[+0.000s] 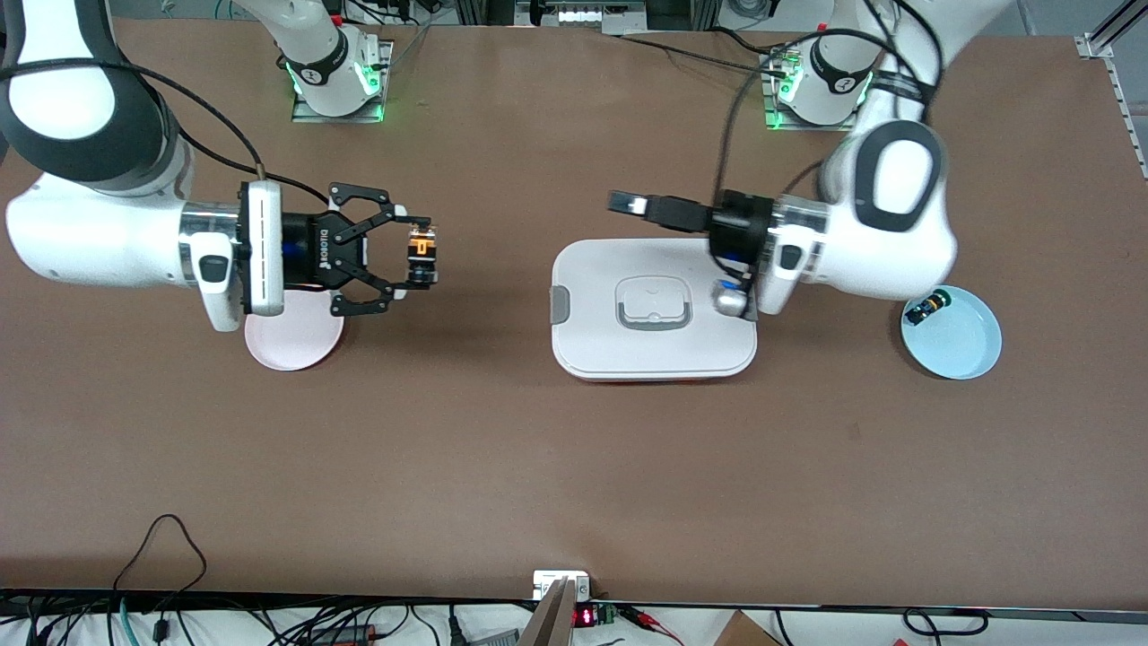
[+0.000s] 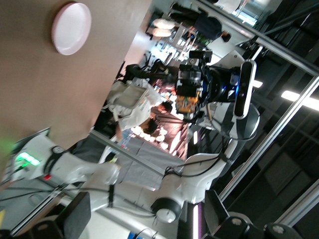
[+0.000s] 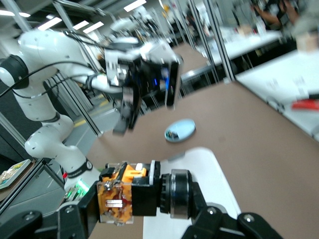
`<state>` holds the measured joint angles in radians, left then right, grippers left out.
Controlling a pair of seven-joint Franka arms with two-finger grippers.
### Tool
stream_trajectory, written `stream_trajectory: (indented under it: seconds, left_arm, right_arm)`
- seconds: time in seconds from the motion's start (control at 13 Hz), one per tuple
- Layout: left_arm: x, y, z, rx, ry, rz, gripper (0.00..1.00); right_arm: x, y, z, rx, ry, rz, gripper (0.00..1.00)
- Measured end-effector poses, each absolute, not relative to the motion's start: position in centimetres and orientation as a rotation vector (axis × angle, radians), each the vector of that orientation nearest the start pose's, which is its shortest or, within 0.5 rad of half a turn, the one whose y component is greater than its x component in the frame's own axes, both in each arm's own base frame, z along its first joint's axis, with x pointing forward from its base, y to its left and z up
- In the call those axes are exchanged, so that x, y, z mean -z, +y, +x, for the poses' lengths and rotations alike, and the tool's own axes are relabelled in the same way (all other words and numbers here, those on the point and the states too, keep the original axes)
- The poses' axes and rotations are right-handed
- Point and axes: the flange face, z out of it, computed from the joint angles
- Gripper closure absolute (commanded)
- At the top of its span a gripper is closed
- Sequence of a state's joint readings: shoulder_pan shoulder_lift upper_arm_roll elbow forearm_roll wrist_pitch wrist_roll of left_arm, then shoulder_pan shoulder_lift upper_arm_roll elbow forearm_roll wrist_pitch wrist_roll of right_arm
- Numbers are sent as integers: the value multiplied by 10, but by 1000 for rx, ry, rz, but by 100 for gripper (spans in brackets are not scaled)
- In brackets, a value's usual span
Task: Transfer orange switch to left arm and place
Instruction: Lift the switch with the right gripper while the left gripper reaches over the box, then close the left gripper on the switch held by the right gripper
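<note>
The orange switch is seen in the front view clamped between the fingers of the right tool, which is held in the air just past the pink plate, pointing toward the box. The left tool is held above the box's edge with its fingers spread wide, nothing between them. A blue plate with a green-capped switch is found at the left arm's end of the bench.

In the left wrist view, the right tool is shown farther off, the orange switch gripped in it.

In the right wrist view, the orange switch is held close up, with the open left tool facing it over the box.
</note>
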<state>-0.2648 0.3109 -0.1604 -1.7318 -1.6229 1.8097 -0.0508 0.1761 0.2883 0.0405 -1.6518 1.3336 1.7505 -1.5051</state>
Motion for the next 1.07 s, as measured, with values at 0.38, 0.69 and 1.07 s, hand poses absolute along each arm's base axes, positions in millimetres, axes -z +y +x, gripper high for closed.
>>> stream_trajectory:
  seconds: [0.38,0.69,1.07]
  left_arm:
    - [-465,-387,553,455,465,1530,0]
    - [-464,-390,553,413,517,1534,1]
    - [-470,-405,545,390,523,1543,3]
  right_arm:
    - [-478,266,604,771,-1173,-1316,98]
    - [-480,270,601,769,-1181,-1298,98]
    - [-479,277,598,757,-1187,-1288,98]
